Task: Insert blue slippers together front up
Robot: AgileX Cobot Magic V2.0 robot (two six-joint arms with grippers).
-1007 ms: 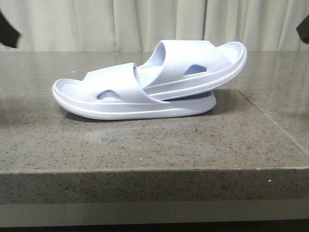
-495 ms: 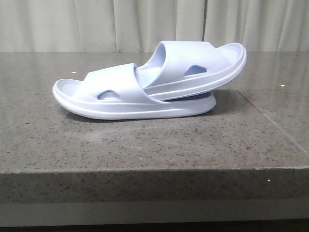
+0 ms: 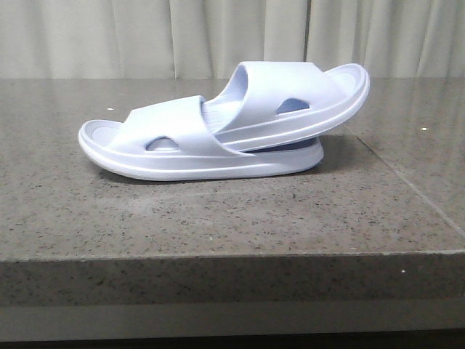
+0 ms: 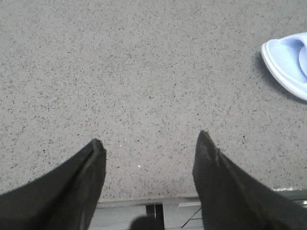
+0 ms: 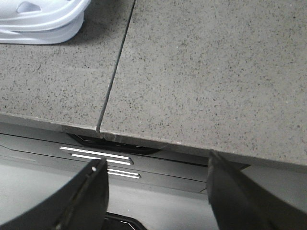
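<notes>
Pale curtains hang behind the speckled stone counter (image 3: 218, 218), where our blue slippers (image 3: 218, 134) sit near the middle: one flat on its sole, the other pushed under its strap and tilted up toward the right, so the pair looks already nested. Our left gripper (image 4: 148, 146) hangs over bare stone, jaws spread and empty, with only a slipper tip at the edge of its view. Our right gripper (image 5: 153, 175) sits past the counter edge, jaws also apart, holding nothing. We judge the work done; the best course is to keep both arms well clear so nothing nudges the pair.
</notes>
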